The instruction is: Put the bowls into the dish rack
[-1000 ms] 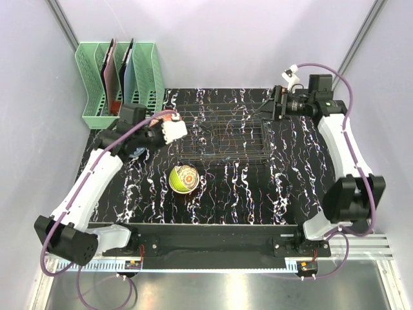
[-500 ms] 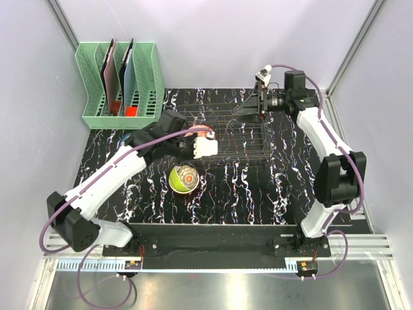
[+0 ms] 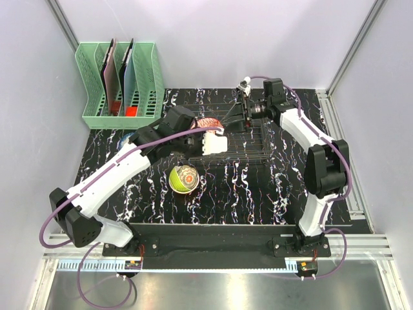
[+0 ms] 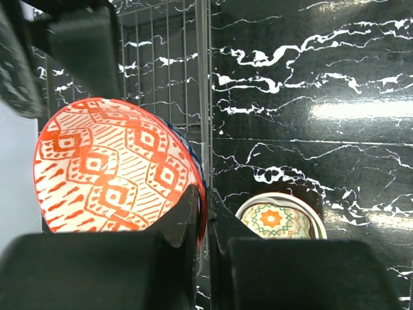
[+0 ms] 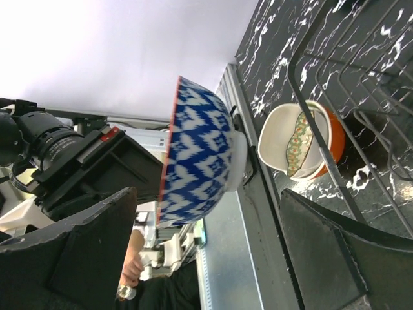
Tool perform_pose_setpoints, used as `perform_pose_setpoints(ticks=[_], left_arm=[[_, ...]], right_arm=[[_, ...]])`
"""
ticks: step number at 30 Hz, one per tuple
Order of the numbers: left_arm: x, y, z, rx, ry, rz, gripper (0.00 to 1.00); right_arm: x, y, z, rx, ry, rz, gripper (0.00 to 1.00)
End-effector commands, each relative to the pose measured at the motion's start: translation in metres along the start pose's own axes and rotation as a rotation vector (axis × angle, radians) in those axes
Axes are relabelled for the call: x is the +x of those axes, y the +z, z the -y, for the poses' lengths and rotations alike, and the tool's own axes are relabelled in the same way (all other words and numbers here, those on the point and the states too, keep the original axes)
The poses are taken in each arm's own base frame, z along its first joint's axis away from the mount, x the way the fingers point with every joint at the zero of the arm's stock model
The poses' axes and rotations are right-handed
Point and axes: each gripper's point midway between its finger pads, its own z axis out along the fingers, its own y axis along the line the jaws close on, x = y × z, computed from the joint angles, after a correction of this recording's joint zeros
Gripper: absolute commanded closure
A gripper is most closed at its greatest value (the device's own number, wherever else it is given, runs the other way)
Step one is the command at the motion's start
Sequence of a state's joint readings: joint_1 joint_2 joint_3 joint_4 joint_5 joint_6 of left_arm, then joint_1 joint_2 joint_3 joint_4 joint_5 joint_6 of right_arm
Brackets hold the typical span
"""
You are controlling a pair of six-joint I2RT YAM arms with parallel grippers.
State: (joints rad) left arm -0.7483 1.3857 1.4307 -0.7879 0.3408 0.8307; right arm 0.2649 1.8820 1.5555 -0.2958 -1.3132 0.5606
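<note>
Bowl (image 4: 116, 168), orange-patterned, rim pinched in left gripper (image 4: 205, 200) above dish rack (image 3: 251, 139); right gripper (image 5: 206, 200) open, empty; nested bowls (image 3: 183, 178) on table (image 3: 258, 187).

Left arm (image 3: 110, 175) and right arm (image 3: 298, 126): white link shells, black joint housings. A purple cable (image 3: 41, 232) trails along each. Left wrist carries a white block (image 3: 213, 143). Both sets of jaws are matte black.

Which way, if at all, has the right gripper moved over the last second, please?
Yes: the right gripper has swung left, from beyond the right end of the dish rack to above its far edge.
</note>
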Motion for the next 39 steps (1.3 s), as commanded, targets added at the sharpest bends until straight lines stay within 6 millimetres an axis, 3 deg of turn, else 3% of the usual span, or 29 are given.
perform_pose_setpoints(ticks=[1,9,21,32,36,39], left_arm=[[-0.035,-0.015,-0.027,-0.111,0.045,0.086,1.00],[-0.038,-0.011,-0.027,-0.107,0.050,0.085,1.00],[-0.037,-0.010,-0.025,-0.107,0.054,0.082,1.00],[-0.033,-0.009,-0.022,-0.106,0.056,0.078,1.00],[-0.030,-0.008,-0.022,-0.106,0.054,0.075,1.00],[-0.030,-0.007,-0.021,-0.108,0.051,0.076,1.00]], right_arm=[[0.005,0.007,-0.015,-0.075,-0.008,-0.060,0.00],[0.027,0.030,-0.030,-0.138,-0.013,-0.154,0.00],[0.035,0.030,-0.036,-0.170,-0.005,-0.184,0.04],[0.036,0.026,-0.046,-0.218,-0.025,-0.220,0.25],[0.038,0.023,-0.053,-0.245,-0.035,-0.243,0.22],[0.041,0.020,-0.061,-0.272,-0.054,-0.267,0.13]])
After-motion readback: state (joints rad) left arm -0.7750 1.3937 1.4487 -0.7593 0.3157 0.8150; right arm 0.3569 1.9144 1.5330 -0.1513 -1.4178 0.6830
